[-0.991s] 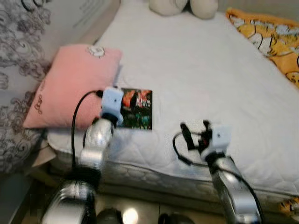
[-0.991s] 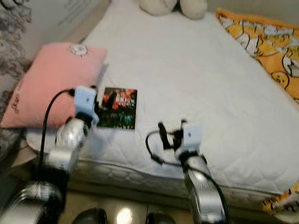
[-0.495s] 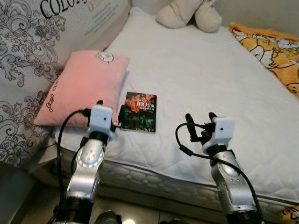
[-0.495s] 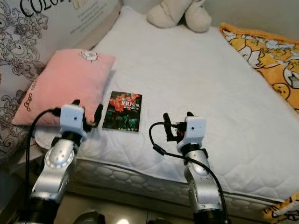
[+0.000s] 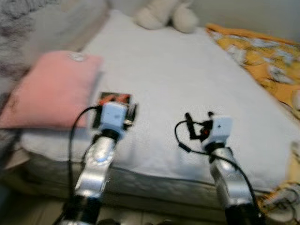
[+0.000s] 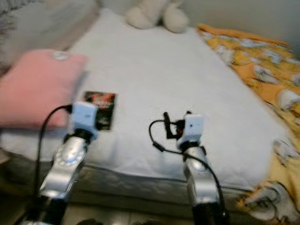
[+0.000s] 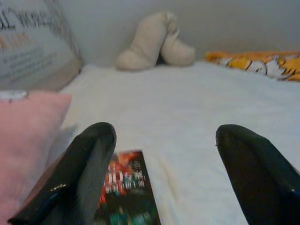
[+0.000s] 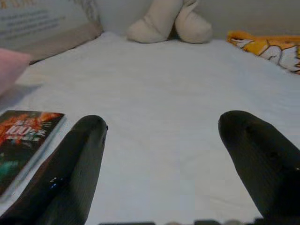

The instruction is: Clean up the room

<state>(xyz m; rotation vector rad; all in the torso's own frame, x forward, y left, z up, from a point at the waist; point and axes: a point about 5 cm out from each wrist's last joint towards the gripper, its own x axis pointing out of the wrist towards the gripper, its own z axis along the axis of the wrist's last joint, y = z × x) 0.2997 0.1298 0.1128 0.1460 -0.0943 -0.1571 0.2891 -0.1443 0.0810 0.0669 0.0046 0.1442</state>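
Both jaws apart, empty: left gripper [image 7: 159,173] over the book [image 7: 125,192], right gripper [image 8: 161,164] hovering mid-bed. White mattress [image 5: 187,84], orange patterned blanket [image 5: 262,61] right, pink pillow [image 5: 51,89] just beside the book, beige plush toy [image 5: 161,14] at far end.

A dark book [image 6: 99,108] lies on the white bed [image 6: 154,79] beside a pink pillow [image 6: 35,89], both arms raised before it.

On the bed [image 5: 187,79], a book [image 7: 126,187] lies near the front edge, just right of a pillow [image 5: 47,89]. A plush toy [image 5: 161,14] sits at the far end, a blanket [image 5: 262,61] along the right side.
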